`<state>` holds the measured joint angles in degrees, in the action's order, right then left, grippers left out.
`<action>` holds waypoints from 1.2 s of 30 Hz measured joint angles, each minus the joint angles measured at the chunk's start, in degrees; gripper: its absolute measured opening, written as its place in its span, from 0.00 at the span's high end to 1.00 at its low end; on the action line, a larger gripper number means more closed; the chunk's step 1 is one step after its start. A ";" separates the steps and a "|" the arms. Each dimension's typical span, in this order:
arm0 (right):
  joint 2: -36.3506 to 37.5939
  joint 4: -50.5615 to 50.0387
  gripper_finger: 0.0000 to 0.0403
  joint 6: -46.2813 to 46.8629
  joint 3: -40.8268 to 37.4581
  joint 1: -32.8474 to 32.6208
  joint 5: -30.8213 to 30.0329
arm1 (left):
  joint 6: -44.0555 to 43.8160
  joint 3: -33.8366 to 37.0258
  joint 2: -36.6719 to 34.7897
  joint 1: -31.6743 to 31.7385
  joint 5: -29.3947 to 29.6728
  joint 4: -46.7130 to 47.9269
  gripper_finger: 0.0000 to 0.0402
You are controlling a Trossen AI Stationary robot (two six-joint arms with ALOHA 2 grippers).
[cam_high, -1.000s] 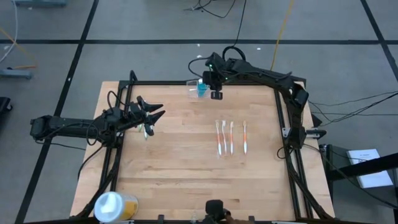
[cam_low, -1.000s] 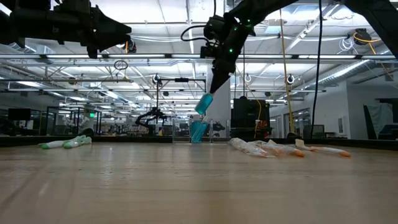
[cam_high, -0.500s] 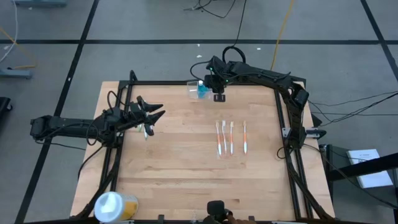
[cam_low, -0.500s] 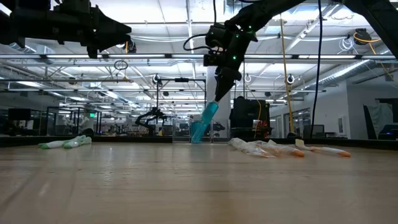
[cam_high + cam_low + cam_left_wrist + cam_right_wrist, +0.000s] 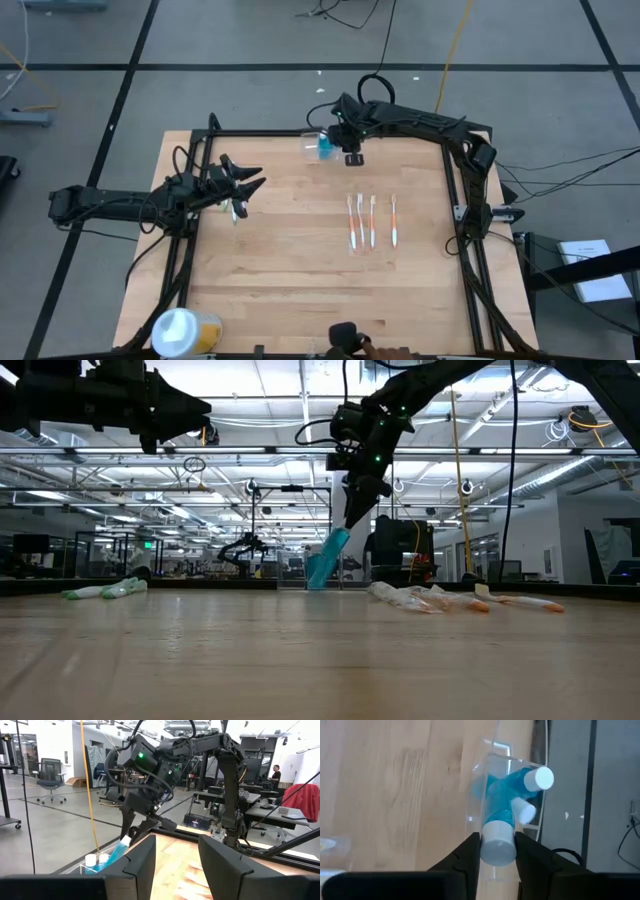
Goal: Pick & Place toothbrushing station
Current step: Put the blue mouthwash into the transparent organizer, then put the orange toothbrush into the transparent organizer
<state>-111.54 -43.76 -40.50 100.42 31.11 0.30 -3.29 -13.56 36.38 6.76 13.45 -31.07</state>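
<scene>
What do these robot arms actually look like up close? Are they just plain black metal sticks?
Not quite plain. Both arms are dark, nearly black, built of slim jointed segments with black cables looping along them. The right arm has a blocky wrist housing with a small green light glowing on it. Each ends in a gripper of two flat dark fingers: the left gripper and right gripper look alike.

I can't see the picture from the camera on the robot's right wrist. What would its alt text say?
The right end effector has its two dark fingers either side of the white cap of a blue tube, which leans into a clear plastic holder at the edge of the wooden table. Two more white-capped blue tubes sit in the holder.
</scene>
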 joint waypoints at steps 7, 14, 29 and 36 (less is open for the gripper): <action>-1.30 1.47 0.76 -2.18 -0.02 -0.08 0.40 | 0.00 0.00 0.00 0.00 0.00 0.02 0.61; -1.97 1.00 0.74 -3.31 -0.01 -0.78 -0.31 | 0.00 0.00 -0.02 0.01 0.00 0.01 0.61; -1.87 1.81 0.62 -2.65 0.00 -1.61 -0.20 | 0.00 0.00 -0.01 0.01 0.01 0.00 0.61; -1.76 4.36 0.52 1.08 0.02 -1.59 -0.20 | 0.00 0.00 0.00 0.02 0.02 0.00 0.61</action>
<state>-113.29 -39.40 -39.42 100.44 29.52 0.10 -3.29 -13.56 36.38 6.79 13.47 -31.07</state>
